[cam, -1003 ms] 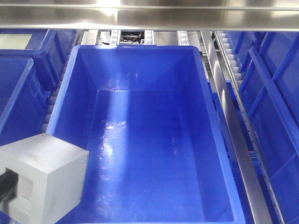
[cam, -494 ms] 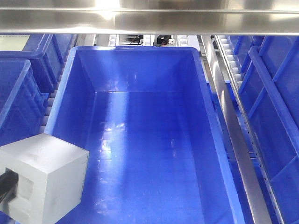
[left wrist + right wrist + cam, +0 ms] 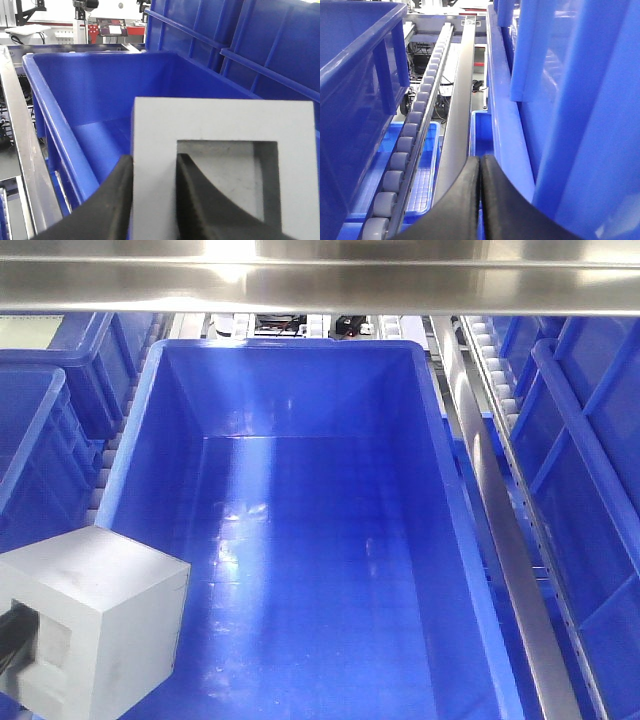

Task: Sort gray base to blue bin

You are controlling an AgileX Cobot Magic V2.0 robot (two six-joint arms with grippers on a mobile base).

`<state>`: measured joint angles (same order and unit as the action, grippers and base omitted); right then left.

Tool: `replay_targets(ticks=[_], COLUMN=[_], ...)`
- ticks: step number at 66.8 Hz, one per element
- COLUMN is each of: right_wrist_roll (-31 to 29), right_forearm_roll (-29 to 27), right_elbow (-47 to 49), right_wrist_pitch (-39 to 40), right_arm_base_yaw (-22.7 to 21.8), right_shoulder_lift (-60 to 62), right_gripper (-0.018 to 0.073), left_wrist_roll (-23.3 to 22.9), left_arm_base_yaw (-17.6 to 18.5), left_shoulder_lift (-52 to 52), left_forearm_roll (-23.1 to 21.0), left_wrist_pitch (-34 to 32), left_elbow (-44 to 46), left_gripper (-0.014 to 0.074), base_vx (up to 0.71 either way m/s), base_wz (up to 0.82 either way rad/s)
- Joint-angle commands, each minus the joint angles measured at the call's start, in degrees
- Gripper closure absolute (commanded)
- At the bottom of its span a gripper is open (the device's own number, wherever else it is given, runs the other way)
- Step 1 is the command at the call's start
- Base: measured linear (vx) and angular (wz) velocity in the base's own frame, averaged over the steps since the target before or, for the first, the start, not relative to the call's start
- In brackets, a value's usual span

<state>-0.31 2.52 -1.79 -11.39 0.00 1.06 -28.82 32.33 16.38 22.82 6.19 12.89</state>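
The base hangs at the near left corner of the bin, held up by the left gripper. From the front it covers the bin's near left rim, one corner reaching in over the blue floor. It is not resting on that floor. How high it hangs above the rim I cannot tell.

The left jaws pinch one wall of the base. One black finger lies flat on the outside, and the other sits inside the square recess, pressed to the same wall. The recessed face looks back toward the arm. In the left wrist view the bin's open inside lies just beyond the block. From the front only a bit of black finger shows at the base's near left edge.

The right gripper is well off to the side, with its jaws pressed together and nothing between them. It points along a steel rail with a roller track on its left and tall blue crates on its right.

More crates flank the bin on both sides. A shiny steel bar crosses over the bin's far end.
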Motion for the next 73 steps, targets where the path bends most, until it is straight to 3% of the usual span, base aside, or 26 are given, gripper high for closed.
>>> replay_targets(ticks=[1, 19, 36, 49, 73], right_wrist_roll=[-0.4, -0.4, -0.4, -0.4, -0.4], right_forearm_roll=[0.5, 0.5, 0.5, 0.5, 0.5], right_elbow=[-0.3, -0.3, -0.3, -0.3, -0.3], right_wrist_pitch=[4.2, 4.1, 4.1, 4.1, 4.1], right_arm_base_yaw=[-0.3, -0.3, -0.3, -0.3, -0.3], right_shoulder_lift=[0.4, 0.4, 0.4, 0.4, 0.4], right_gripper=[0.0564, 0.0564, 0.0564, 0.0564, 0.0564], left_wrist_roll=[-0.4, -0.4, -0.6, -0.6, -0.7], left_arm_base_yaw=[0.3, 0.3, 0.3, 0.3, 0.3], left_shoulder_lift=[0.1, 0.2, 1.6, 13.5, 44.2], left_forearm_roll=[0.0, 0.0, -0.8, -1.2, -5.7], left_wrist_pitch=[-5.5, -5.8, -12.6, -12.1, -11.8], left_elbow=[2.0, 2.0, 3.8, 12.0, 27.5], left_gripper=[0.0603, 0.0603, 0.0601, 0.0596, 0.0594], base_vx=[0.0, 0.0, 0.0, 0.0, 0.0], base_wz=[0.0, 0.0, 0.0, 0.0, 0.0])
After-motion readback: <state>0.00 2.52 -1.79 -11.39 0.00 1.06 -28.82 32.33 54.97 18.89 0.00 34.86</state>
